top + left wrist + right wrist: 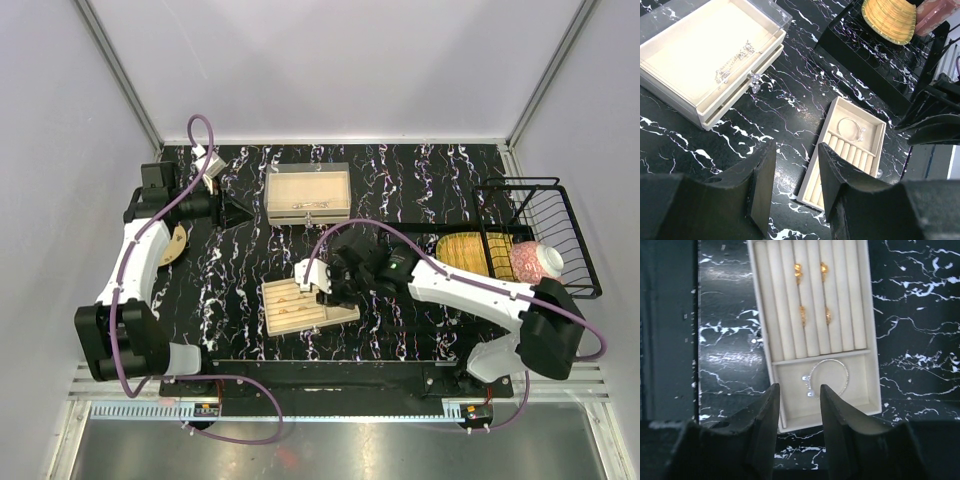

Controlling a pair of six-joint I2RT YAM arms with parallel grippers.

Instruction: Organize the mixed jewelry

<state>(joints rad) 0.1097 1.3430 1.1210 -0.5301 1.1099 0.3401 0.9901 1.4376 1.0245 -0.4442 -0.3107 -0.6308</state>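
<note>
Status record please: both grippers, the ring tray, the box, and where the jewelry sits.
left gripper: open, empty, over bare table beside the box
right gripper: open, empty, above the ring tray's right end
ring tray: flat on the table, rolls plus one square compartment
gold rings: four, seated in the roll slots
bracelet: silver, lying in the square compartment
box: beige with a clear top
chains: silvery, inside the box, near its front
</note>
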